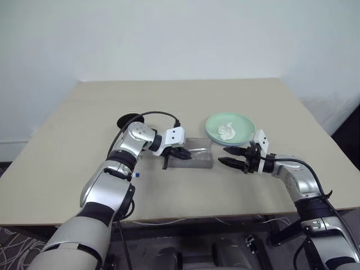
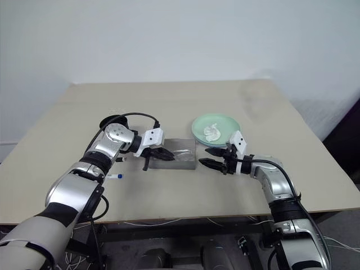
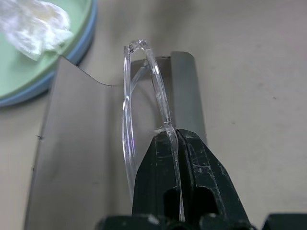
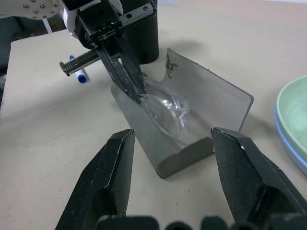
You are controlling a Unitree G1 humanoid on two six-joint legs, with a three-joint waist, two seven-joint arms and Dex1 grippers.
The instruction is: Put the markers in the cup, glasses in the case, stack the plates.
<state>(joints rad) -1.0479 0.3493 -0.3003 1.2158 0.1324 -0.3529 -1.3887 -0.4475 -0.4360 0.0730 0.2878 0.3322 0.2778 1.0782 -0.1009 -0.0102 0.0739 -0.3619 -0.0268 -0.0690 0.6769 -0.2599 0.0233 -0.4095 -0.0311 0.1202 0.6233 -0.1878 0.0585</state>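
The clear glasses [image 4: 165, 110] lie inside the open grey case [image 4: 187, 153], whose lid stands up behind them. My left gripper [image 1: 183, 153] is shut on the glasses' frame [image 3: 144, 86] just above the case [image 1: 198, 153]. To the right of the case, my right gripper [image 1: 223, 156] is open, its jaws wide on either side of the case's near end in the right wrist view, apart from it. The mint green plate [image 1: 243, 125] sits on the light blue plate [image 4: 288, 153]. A blue-capped marker [image 2: 115, 176] lies on the table by my left forearm. The black cup [image 4: 144, 33] stands behind my left arm.
A crumpled white tissue [image 1: 227, 131] lies on the green plate. The tan table [image 1: 185, 95] extends bare behind the objects, and its front edge runs close below both arms.
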